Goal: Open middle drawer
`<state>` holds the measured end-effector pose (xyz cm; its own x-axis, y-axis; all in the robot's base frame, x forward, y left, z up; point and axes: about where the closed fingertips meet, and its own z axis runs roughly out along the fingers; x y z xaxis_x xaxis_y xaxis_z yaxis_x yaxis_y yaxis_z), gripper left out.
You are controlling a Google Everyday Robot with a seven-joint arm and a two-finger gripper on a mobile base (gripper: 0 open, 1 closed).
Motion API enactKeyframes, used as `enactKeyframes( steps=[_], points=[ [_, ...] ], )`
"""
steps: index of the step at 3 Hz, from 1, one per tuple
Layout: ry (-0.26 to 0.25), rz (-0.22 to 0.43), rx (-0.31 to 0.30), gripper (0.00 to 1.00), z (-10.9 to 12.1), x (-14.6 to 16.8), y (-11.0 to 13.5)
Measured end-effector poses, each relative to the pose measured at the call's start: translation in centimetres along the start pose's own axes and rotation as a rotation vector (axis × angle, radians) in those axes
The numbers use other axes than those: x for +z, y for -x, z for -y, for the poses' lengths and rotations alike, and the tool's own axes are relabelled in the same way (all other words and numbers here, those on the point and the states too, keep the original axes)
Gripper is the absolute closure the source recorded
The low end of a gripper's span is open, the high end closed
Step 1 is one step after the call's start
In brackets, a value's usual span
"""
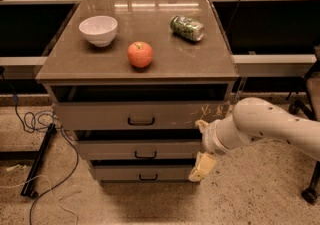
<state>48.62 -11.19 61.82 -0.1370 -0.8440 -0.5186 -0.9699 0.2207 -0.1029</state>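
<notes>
The middle drawer point(110, 150) is the plain grey-brown front with a small black pull handle point(145, 155), between the scratched top drawer point(100, 115) and the lowest drawer point(120, 173). A dark gap shows above it, and none of its inside shows. My gripper point(200, 147) is at the right end of the middle drawer's front. It is open, with one cream finger point(202, 125) up by the top drawer's lower edge and the other point(202, 167) down by the lowest drawer. It holds nothing and is well right of the handle.
On the cabinet top point(165, 64) are a white bowl point(98, 29), a red apple point(140, 54) and a green can point(187, 27) lying on its side. Cables point(35, 119) and a black bar point(39, 161) lie on the floor at the left. A chair base point(312, 189) stands at the right.
</notes>
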Motion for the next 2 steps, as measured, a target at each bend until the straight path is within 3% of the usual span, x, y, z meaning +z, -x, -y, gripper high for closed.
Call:
enactKeyframes(
  steps=[1,2],
  points=[
    [-0.011,0.004,0.038,0.0,0.7,2.8,-2.0],
    [-0.06,0.016,0.078,0.0,2.0,7.2,-5.2]
  ],
)
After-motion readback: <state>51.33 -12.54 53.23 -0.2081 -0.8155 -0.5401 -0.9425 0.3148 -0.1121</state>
